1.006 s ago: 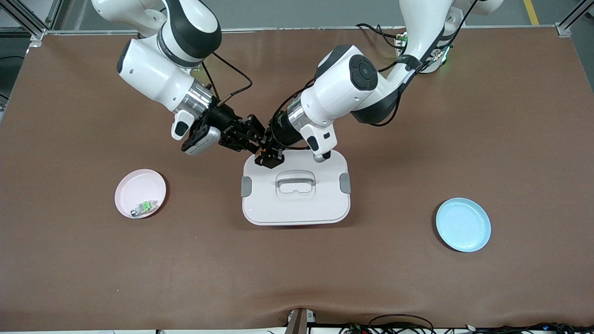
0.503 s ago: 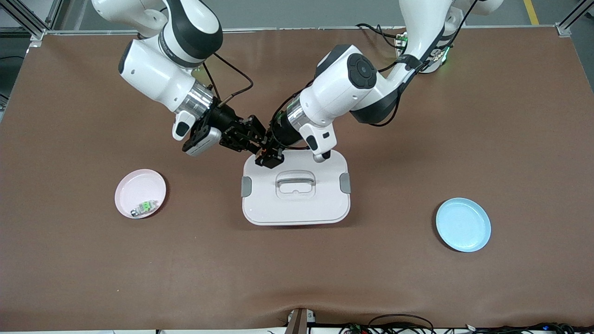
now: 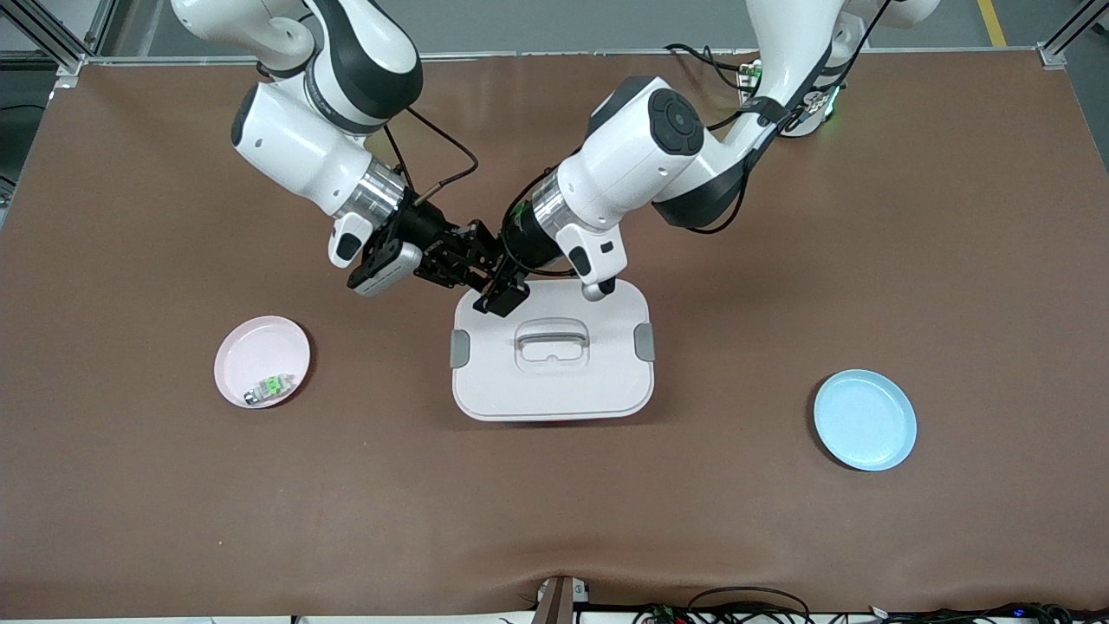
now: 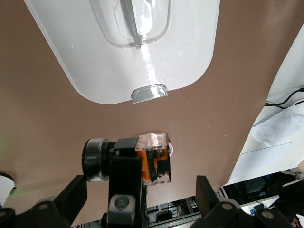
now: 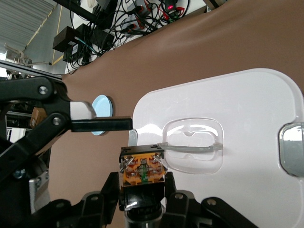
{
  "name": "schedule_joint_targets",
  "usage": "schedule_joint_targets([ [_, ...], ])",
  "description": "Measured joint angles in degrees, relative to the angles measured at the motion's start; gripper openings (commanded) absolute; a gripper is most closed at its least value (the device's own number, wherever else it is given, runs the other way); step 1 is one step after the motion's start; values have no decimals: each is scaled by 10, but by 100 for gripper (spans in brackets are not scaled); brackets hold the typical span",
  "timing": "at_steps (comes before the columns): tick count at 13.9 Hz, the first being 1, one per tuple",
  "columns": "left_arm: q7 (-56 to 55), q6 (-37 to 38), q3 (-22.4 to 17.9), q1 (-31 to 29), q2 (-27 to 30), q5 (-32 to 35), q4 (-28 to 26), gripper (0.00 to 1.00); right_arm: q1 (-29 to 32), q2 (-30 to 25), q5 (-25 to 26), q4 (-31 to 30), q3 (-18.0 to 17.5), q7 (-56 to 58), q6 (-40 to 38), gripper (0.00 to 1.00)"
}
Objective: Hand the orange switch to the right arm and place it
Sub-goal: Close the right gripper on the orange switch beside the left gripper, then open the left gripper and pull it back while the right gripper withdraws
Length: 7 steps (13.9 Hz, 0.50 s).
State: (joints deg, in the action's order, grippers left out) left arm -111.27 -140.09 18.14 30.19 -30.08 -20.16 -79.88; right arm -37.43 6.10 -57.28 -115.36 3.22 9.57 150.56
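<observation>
Holding the small black-bodied orange switch (image 5: 142, 172) between clamped fingers, our right pincer (image 3: 487, 279) hangs over the corner of the white rectangular plastic lid (image 3: 554, 381) toward the robots' bases and the right arm's end. Our left pincer (image 3: 501, 290) stands spread wide at either side of the switch, gripping nothing, so the handover looks done.

The risk we see is in separating: the two pincers sit close together, and a spread finger (image 4: 209, 192) could clip the switch and twist it in our grip. A shallow hold could also let it slip onto the lid.

The switch's long axis lies across the right pincer's reach, its orange end facing to one side, roughly toward four o'clock in the front view. The pink round plate (image 3: 251, 345) at eight o'clock already carries a green-and-silver part (image 3: 270, 386); the blue round plate (image 3: 865, 419) lies at four o'clock on the brown worktop (image 3: 554, 520).
</observation>
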Motion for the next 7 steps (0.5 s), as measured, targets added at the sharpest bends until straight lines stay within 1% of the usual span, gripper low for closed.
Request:
schedule_joint_targets([
  [3,0,-1,0,-2,5,32,4,100,8,1,6,2,8,62,-34,0],
  [4,0,-1,-2,-5,9,44,5,100,14,1,19,1,10,80,-51,0],
  [5,0,-1,-4,-10,14,56,6,100,23,1,41,0,11,86,-67,0],
  [7,0,-1,-5,-27,24,69,7,100,45,1,102,1,12,90,-107,0],
])
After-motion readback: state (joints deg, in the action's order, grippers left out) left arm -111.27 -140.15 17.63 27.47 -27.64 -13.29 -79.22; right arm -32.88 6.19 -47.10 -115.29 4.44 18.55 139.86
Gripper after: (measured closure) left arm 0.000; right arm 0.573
